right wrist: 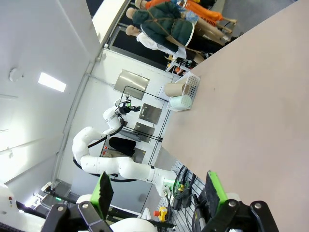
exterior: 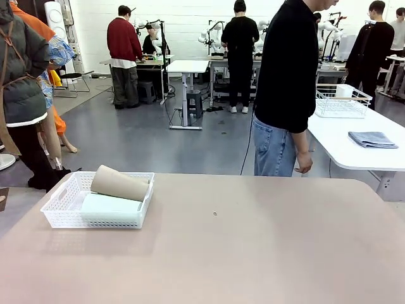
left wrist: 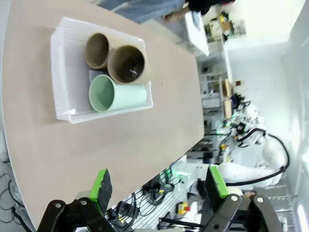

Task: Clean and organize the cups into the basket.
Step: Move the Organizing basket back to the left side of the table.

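Progress: both kinds of cup already lie on their sides inside the basket [left wrist: 65, 72]; judged from that, the sorting looks finished or nearly so.
Mint cup: the mint cup [left wrist: 116, 94] lies in the basket, mouth towards the left wrist camera, well ahead of the left pincer [left wrist: 157, 186] and up-left of it.
Brown cups: a tan cup [left wrist: 128, 64] rests beside and partly over the mint one; the left wrist view shows a second brown mouth [left wrist: 96, 50] just beyond it, possibly another cup, though I cannot be sure.
Basket place: on the worktop [exterior: 253, 247], near its left far corner in the front view, where the tan cup [exterior: 119, 183] lies across the mint cup [exterior: 111, 206].
What is left: nothing loose shows on the bare worktop; whether any wiping remains I cannot tell.
Left pincer: jaws spread wide, nothing between them, held high above the worktop's near edge, well apart from the basket.
Right pincer: right pincer [right wrist: 159, 191] also spread wide and empty, raised and rolled sideways; the basket [right wrist: 190, 87] sits far ahead of it.
Person: stands at the far side of the worktop, hand [exterior: 304, 163] hanging loose, not reaching in.
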Tool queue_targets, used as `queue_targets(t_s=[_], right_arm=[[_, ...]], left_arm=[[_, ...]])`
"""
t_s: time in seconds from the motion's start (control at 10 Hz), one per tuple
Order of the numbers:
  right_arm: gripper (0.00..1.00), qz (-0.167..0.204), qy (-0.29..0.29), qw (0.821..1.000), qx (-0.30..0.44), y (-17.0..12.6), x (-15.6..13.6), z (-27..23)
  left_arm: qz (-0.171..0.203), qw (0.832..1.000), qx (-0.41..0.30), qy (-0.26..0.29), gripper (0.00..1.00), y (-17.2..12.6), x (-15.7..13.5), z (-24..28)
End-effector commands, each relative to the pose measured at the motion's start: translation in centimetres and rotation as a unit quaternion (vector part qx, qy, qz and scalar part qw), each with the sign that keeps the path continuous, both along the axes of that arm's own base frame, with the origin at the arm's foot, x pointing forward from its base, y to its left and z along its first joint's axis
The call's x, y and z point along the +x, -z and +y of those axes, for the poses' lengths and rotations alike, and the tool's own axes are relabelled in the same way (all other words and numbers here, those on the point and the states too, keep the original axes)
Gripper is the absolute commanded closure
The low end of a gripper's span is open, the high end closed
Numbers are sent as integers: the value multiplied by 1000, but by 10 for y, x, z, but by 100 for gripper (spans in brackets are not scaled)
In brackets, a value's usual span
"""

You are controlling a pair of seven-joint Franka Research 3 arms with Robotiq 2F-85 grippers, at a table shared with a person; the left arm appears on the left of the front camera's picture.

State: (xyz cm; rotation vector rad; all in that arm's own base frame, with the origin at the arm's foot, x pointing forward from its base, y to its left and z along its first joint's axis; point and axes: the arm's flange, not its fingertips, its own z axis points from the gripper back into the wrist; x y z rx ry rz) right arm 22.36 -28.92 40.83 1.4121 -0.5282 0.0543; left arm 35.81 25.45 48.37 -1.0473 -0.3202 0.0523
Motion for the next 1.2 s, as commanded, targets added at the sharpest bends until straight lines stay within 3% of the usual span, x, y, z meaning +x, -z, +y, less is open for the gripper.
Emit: queue_targets(t_s=[0.0, 0.3, 0.7, 1.1], right_arm=[[0, 7, 4, 1000, -1, -1, 0, 3], [0, 7, 4, 1000, -1, -1, 0, 3], [0, 7, 4, 1000, -1, -1, 0, 3], [0, 7, 4, 1000, -1, -1, 0, 3]], left_arm=[[17, 998, -64, 2, 0, 18, 26, 37], [22, 992, -121, 11, 0, 44, 23, 87], [28, 986, -162, -27, 0, 75, -3, 124], [38, 989, -145, -11, 0, 64, 2, 106]])
